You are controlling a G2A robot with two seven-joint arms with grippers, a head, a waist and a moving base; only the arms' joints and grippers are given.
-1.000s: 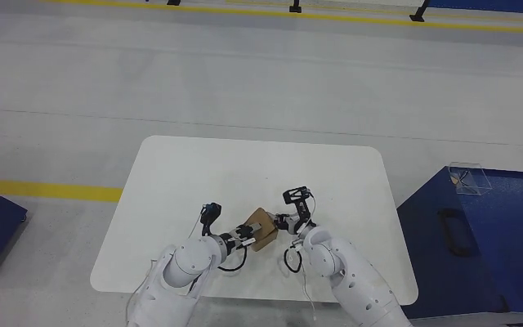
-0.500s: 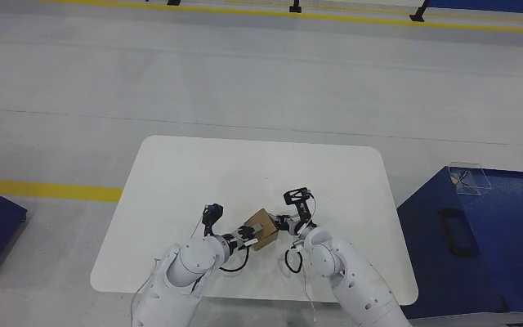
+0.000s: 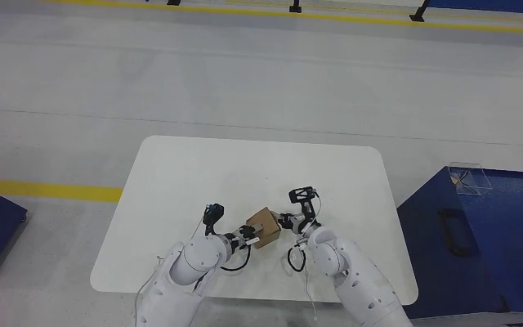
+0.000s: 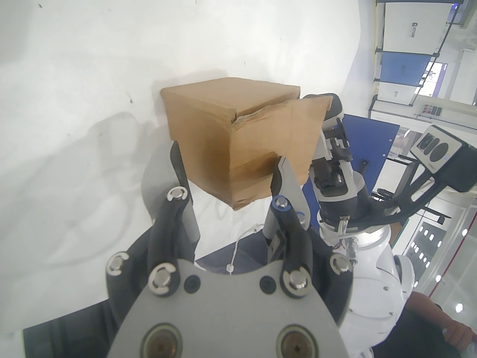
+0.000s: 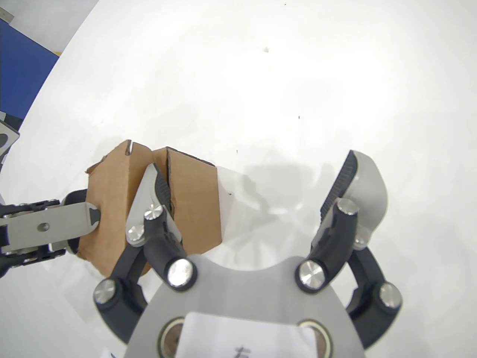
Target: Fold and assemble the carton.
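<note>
When viewed from above, finds the carton (image 3: 263,226) at lower centre of the frame, over the near part of the white table (image 3: 245,163), turned cornerwise between the two grippers. Cannot tell whether it is resting on the tabletop or raised off it.

Puts the left gripper (image 3: 248,235) against the carton's lower-left side and the right gripper (image 3: 283,221) just off its right side.

From the left wrist, sees the left gripper (image 4: 230,158) straddling one edge of the carton (image 4: 208,128), its fingers (image 4: 179,165) parted just enough to take that corner. Has one finger laid against the cardboard on either side, so clamped on the box and gripping it. Notes a crushed, split corner and one flap (image 4: 294,128) standing out loose toward the other arm.

From the right wrist, sees the right gripper (image 5: 253,162) spread wide and holding nothing. Has one fingertip (image 5: 156,180) touching the carton (image 5: 193,203) at a fold between two cardboard panels. Leaves the other fingertip well apart from it, over bare table. Also picks out a flat metal finger (image 5: 52,225) of the left gripper pressed on the neighbouring panel.

Elsewhere in the top view, finds a blue cabinet (image 3: 466,237) at the right edge beside the table, a clear box (image 3: 467,176) on top of it, and a yellow floor line (image 3: 57,191) at the left edge.
</note>
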